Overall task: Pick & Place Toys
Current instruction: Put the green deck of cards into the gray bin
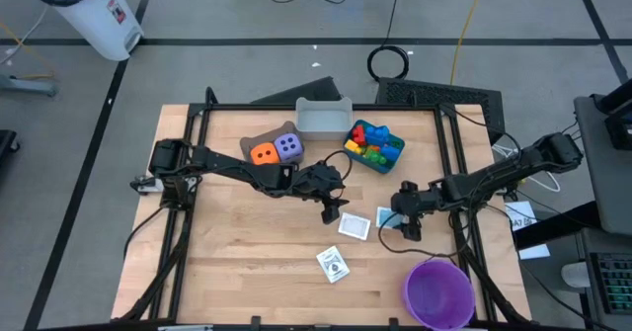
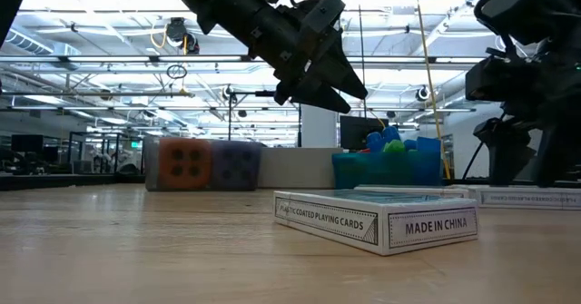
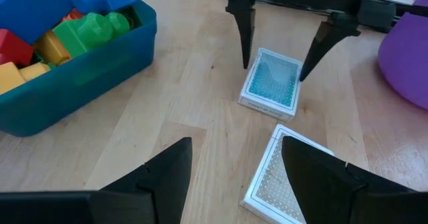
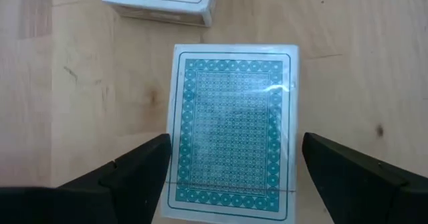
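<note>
Wooden table (image 1: 247, 262): reaching for card packs beside blue bin (image 1: 390, 161). Right gripper (image 4: 231, 177) spread wide, empty, straddling teal pack (image 4: 231, 124); left gripper (image 3: 231, 177) open, empty, above white pack (image 3: 277, 180). Next: lowering, closing.

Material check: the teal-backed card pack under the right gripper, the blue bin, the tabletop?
Card pack: printed card box, seemingly in clear film; a glossy glare streak crosses its back. Blue bin: looks like moulded plastic, smooth with a soft sheen on its rounded rim. Tabletop: wood, probably butcher block, with visible grain and plank seams. Right gripper hangs open over the pack.
</note>
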Tool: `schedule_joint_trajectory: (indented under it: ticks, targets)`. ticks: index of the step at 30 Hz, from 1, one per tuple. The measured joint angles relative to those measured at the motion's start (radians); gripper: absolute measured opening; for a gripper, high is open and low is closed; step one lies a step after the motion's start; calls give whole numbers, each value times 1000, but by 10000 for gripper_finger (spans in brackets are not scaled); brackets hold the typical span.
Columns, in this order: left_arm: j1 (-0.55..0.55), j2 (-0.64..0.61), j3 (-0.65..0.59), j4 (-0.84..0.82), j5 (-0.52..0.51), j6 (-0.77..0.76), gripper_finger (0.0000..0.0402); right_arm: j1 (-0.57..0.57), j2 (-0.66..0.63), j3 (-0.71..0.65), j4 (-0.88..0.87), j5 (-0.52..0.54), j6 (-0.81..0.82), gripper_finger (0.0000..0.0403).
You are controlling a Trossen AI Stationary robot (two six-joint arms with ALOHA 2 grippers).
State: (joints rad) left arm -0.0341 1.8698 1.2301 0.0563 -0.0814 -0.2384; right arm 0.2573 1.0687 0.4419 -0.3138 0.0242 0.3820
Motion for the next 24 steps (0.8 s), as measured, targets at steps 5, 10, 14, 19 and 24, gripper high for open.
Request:
schedule_joint_trajectory:
  ticks: [5, 10, 14, 19, 24]
  targets:
    - [0, 0, 0, 0, 0, 0, 237, 0, 32, 0, 2, 47, -11, 324]
    - [0, 0, 0, 0, 0, 0, 237, -14, 68, 2, 56, 183, -71, 323]
    - [0, 0, 0, 0, -1, -1, 237, -16, 69, 1, 87, 288, -132, 322]
    - [0, 0, 0, 0, 0, -1, 237, -16, 51, -1, 109, 286, -121, 327]
    - [0, 0, 0, 0, -1, -1, 237, -16, 42, 1, 112, 183, -110, 353]
